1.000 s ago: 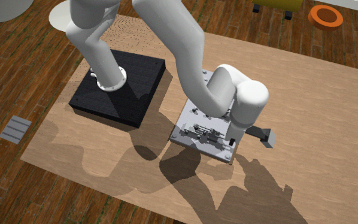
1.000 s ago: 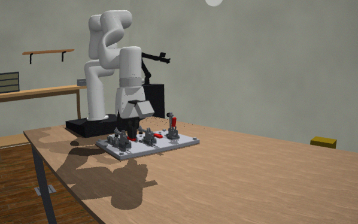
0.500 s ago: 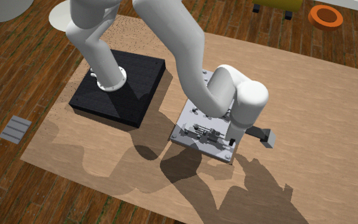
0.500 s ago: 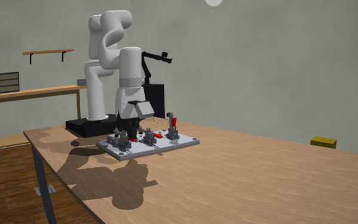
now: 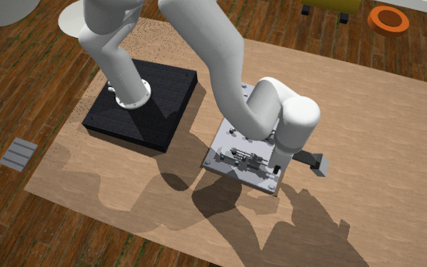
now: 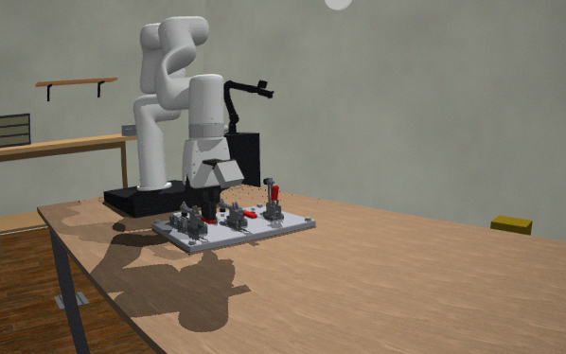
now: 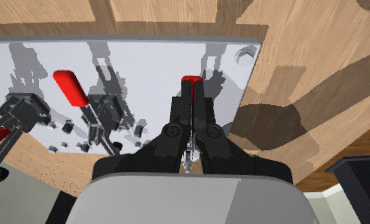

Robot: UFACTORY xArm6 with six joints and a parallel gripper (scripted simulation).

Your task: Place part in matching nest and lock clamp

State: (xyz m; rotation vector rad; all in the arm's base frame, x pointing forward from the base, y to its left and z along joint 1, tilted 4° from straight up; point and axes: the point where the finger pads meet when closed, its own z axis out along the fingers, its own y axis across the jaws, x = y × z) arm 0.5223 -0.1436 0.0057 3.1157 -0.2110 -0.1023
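Observation:
The grey fixture plate (image 5: pixel 246 179) (image 6: pixel 253 234) (image 7: pixel 151 60) carries three toggle clamps with red handles. My gripper (image 7: pixel 191 94) (image 6: pixel 209 212) (image 5: pixel 276 169) is shut, its fingers pressed together and pointing down at the end clamp near the plate's corner. The red handle tip (image 7: pixel 191 79) (image 6: pixel 209 221) of that clamp shows just past my fingertips; I cannot tell whether they touch it. The middle clamp's handle (image 7: pixel 71 88) (image 6: pixel 250 214) lies low. The far clamp's handle (image 6: pixel 274 192) stands upright. I see no loose part in any view; my arm hides much of the plate in the top view.
The black robot base (image 5: pixel 144 107) (image 6: pixel 139 199) stands behind the fixture. A black stand with a jointed arm (image 6: pixel 243 90) rises at the back. A yellow block (image 6: pixel 511 224) sits far to the right. The table edge runs near the plate's left side.

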